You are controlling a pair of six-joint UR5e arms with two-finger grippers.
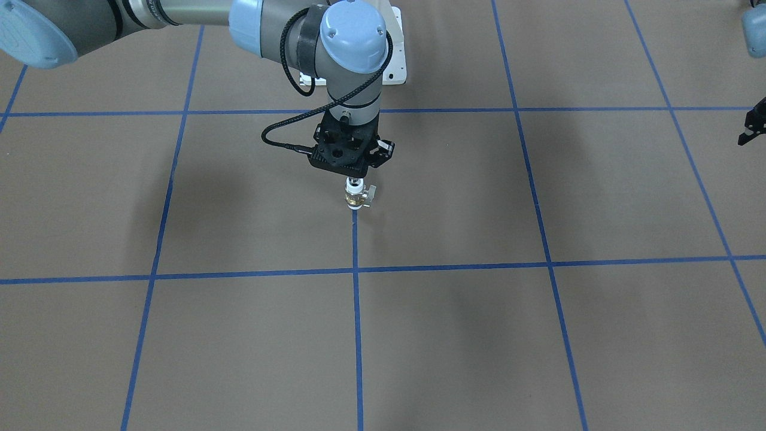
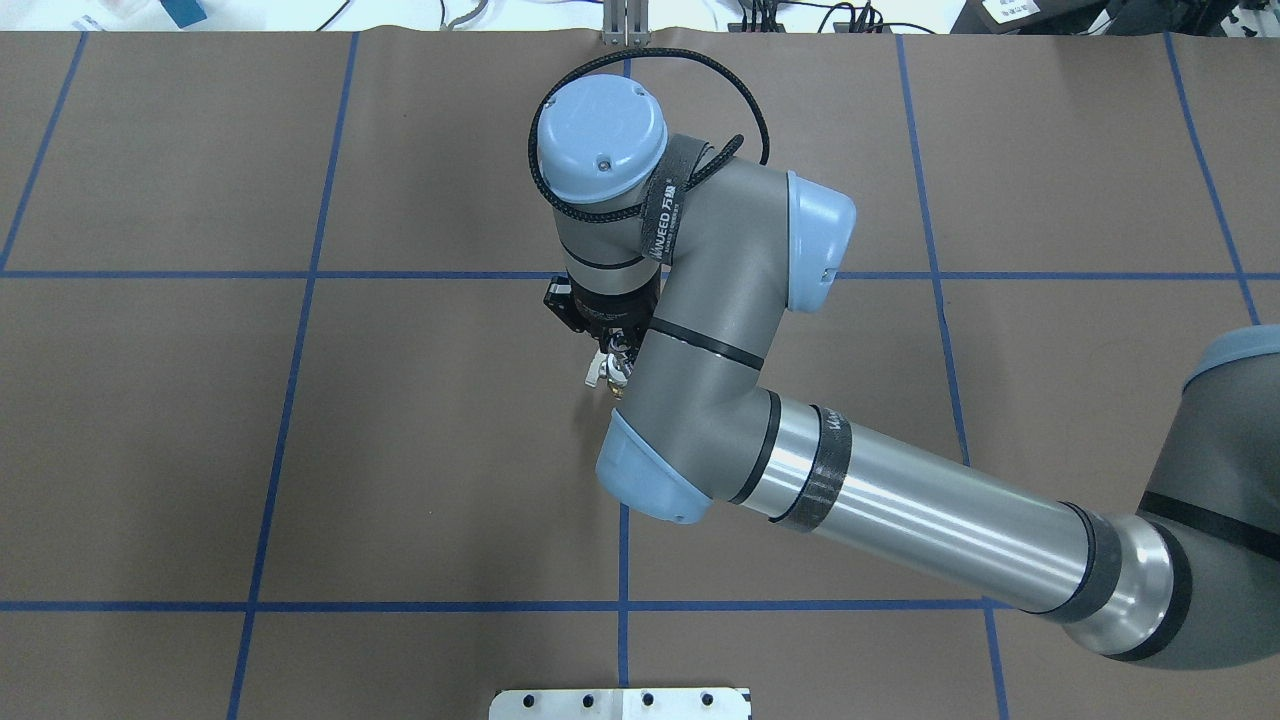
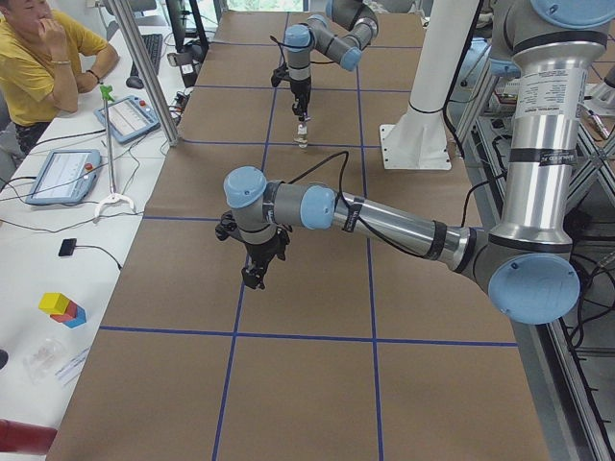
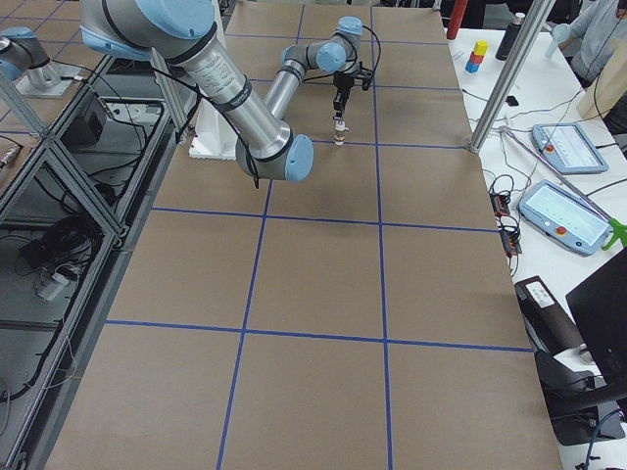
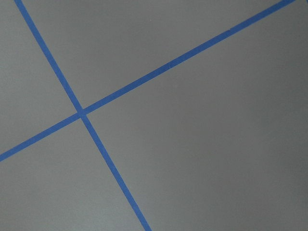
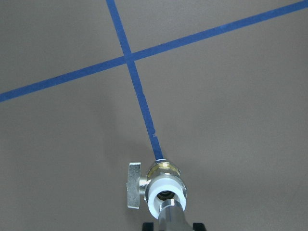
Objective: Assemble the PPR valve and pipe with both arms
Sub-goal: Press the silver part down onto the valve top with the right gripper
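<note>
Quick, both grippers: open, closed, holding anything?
left gripper: open or closed, cannot tell; holding nothing.
right gripper: jaws closed on the pipe, whose end meets the top opening of the PPR valve.

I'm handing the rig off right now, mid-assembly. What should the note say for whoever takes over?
Right gripper: shut on the pipe, held upright with its lower end at the valve's top opening.
Left gripper: off to the side over bare table, nothing seen in it; open or shut unclear.
Valve: upright on a blue tape line, held by neither gripper.
Done: pipe picked up and aligned.
Left: press it home; how deep it sits cannot be told.
</note>
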